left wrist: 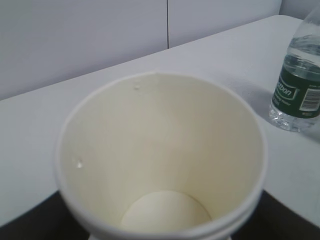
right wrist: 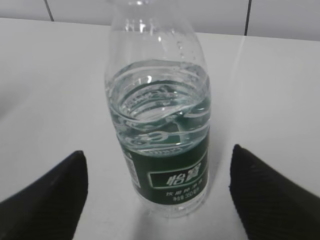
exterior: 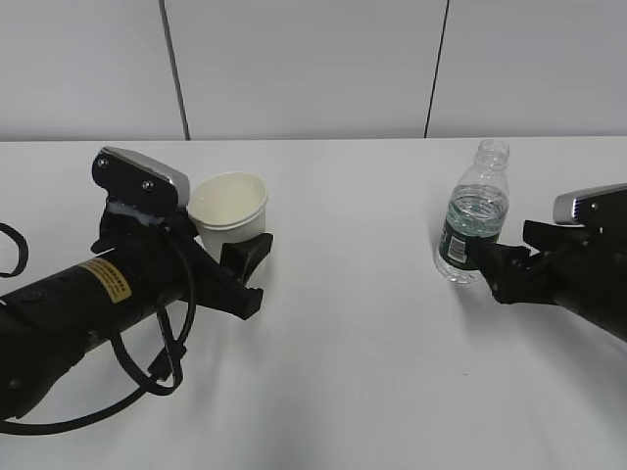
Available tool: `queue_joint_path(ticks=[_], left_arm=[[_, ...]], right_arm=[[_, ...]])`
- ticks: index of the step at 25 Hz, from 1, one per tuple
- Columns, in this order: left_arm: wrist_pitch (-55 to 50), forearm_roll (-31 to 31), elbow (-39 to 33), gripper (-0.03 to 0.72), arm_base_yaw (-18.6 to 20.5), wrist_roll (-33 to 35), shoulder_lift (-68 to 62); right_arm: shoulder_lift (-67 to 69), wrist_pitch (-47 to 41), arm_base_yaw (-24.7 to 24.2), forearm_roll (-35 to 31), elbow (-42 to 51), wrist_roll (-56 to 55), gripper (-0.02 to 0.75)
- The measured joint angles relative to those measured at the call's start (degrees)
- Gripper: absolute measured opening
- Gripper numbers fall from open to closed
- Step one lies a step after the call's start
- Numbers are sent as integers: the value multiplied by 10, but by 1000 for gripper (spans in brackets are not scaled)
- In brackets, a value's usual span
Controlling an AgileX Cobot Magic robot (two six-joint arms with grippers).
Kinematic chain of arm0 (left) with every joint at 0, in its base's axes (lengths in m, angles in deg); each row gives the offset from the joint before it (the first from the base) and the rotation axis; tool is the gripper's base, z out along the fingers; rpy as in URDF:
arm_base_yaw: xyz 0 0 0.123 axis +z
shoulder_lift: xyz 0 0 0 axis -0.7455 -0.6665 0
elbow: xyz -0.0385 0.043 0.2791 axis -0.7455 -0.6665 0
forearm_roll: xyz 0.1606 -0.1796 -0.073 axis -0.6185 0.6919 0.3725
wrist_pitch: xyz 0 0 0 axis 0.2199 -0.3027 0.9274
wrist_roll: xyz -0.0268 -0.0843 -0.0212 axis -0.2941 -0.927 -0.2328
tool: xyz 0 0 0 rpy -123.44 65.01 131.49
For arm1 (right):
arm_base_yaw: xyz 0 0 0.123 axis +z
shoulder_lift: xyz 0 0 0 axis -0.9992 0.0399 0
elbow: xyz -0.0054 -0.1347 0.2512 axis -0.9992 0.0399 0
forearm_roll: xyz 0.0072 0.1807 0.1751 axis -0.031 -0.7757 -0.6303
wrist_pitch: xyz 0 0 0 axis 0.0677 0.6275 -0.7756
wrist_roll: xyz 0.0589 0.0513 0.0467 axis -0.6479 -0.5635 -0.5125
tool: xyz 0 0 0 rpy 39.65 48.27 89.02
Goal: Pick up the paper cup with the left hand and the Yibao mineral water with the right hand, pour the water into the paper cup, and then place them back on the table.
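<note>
1. Nearest the camera, my left hand (exterior: 235,262) reaches in low from the left, its jaws set either side of the cup (exterior: 229,211). The cup is tipped towards my wrist, mouth open to the lens, so it looks gripped and slightly lifted; whether its base has left the counter (exterior: 353,372) I cannot tell. The left wrist view shows it empty, with a few droplets on the inner wall.

2. Held at that angle near the counter's left side, the cup offers a wide mouth for a stream coming from the right. That is my reading, not something shown.

3. Farther right, my right hand (exterior: 490,264) is moving in low at the bottle (exterior: 473,213), which stands upright on the counter, uncapped and a bit over half full. The right wrist view shows my jaws apart, one on each side of the label with clear gaps, so nothing is clamped yet. Coming in at label height puts the grip on the ribbed body, below the waterline.

4. Cup and bottle stand well apart, leaving room to bring them together.

5. Behind, a plain panelled wall (exterior: 313,69).
</note>
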Motion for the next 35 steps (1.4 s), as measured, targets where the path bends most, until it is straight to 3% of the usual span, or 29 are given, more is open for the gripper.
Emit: queue_joint_path(ticks=[23, 30, 35], left_arm=[[0, -1, 0, 459, 0, 0, 0], [0, -1, 0, 459, 0, 0, 0], [0, -1, 0, 459, 0, 0, 0]], right_arm=[[151, 44, 0, 65, -148, 0, 654], [154, 46, 0, 67, -151, 0, 519], [155, 47, 0, 67, -152, 0, 490]])
